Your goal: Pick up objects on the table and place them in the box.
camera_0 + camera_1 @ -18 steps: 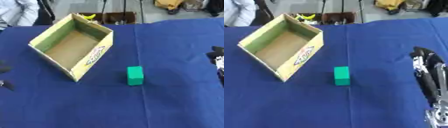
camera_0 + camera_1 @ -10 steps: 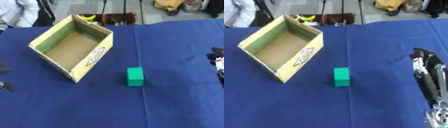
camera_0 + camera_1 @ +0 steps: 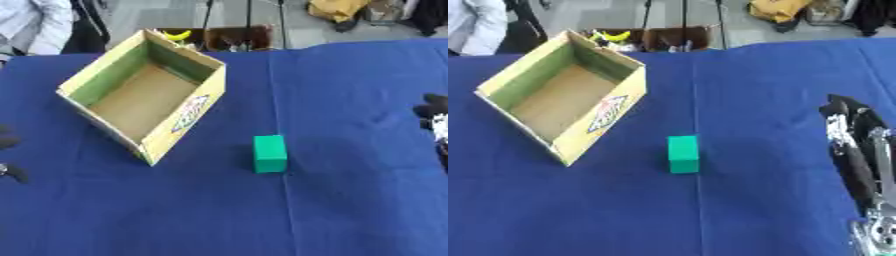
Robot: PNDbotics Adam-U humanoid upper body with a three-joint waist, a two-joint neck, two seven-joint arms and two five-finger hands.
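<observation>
A green block [image 3: 269,153] lies on the blue tablecloth near the middle of the table. An open cardboard box [image 3: 143,95] with a green inner wall and nothing visible inside stands to its upper left, turned at an angle. My right hand [image 3: 852,145] hovers at the right edge, fingers straight and pointing away, well to the right of the block and holding nothing. Only dark fingertips of my left hand [image 3: 9,159] show at the left edge, below and left of the box.
The blue tablecloth [image 3: 350,210] covers the whole table. Beyond its far edge are a low crate with a yellow object [image 3: 178,35] and a person's light sleeve [image 3: 35,25] at the top left.
</observation>
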